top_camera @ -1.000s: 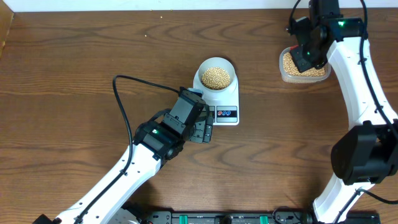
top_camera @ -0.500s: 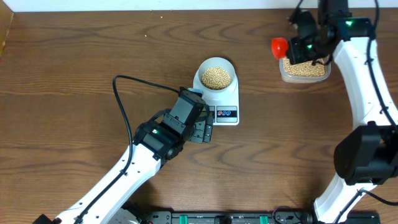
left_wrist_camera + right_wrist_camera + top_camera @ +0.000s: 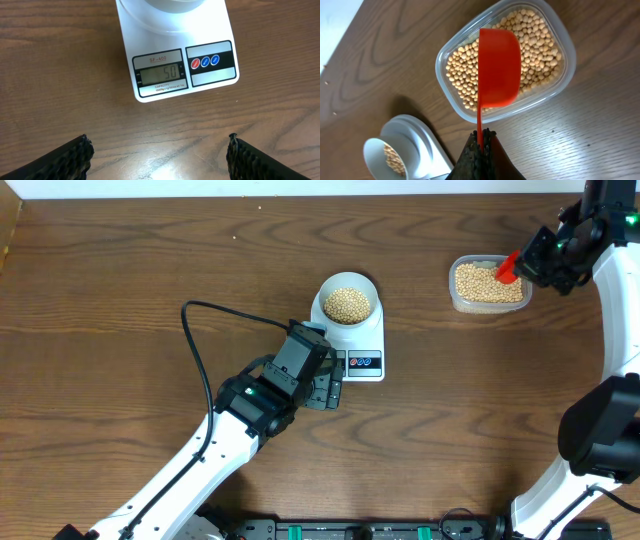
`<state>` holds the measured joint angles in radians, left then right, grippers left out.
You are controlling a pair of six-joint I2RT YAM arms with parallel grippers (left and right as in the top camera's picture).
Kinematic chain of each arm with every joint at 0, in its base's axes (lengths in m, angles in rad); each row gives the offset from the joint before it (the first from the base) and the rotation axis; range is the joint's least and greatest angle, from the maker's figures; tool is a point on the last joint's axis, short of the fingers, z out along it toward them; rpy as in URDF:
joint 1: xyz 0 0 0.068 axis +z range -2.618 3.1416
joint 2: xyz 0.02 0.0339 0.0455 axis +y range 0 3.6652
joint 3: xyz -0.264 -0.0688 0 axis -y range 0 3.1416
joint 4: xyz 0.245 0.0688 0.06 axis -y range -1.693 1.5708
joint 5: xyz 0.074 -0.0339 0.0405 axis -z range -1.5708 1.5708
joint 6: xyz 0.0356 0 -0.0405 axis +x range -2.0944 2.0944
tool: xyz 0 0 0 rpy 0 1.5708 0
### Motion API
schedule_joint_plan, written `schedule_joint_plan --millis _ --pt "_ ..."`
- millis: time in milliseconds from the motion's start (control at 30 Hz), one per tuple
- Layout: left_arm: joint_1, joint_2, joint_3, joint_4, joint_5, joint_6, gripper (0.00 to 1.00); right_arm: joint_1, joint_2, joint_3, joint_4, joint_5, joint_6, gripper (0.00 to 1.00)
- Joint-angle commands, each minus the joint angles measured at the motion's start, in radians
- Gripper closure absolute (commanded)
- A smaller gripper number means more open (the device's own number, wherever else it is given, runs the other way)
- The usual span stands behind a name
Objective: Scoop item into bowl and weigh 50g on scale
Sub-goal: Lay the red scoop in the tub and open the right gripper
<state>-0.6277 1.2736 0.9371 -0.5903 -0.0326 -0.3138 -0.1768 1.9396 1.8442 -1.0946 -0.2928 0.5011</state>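
Your right gripper (image 3: 480, 146) is clenched on the thin handle of the red scoop (image 3: 499, 67); the scoop's cup hangs over the beans (image 3: 535, 42) in the clear container (image 3: 568, 60) at the far right. The bowl (image 3: 323, 292), left of it near the centre, holds more beans and sits on the far end of the scale (image 3: 165, 95); the display (image 3: 160, 75) shows 50. Your left gripper (image 3: 159, 156) hovers on the near side of the scale, jaws released and grasping nothing.
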Motion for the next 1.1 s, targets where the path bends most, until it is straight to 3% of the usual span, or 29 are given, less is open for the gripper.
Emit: schedule_joint_plan --millis 0,333,600,1067 --pt "0.003 0.0 0.0 0.001 -0.009 0.006 0.12 0.006 -0.037 -0.011 0.003 0.011 0.117 0.99" --pt "0.003 0.0 0.0 0.001 -0.009 0.006 0.12 0.006 -0.037 -0.097 0.014 0.014 0.202 0.98" --pt "0.003 0.0 0.0 0.001 -0.009 0.006 0.12 0.006 -0.037 -0.108 -0.008 0.013 0.201 0.57" --pt "0.003 0.0 0.0 0.002 -0.009 0.006 0.12 0.006 -0.037 -0.108 0.016 0.019 0.192 0.29"
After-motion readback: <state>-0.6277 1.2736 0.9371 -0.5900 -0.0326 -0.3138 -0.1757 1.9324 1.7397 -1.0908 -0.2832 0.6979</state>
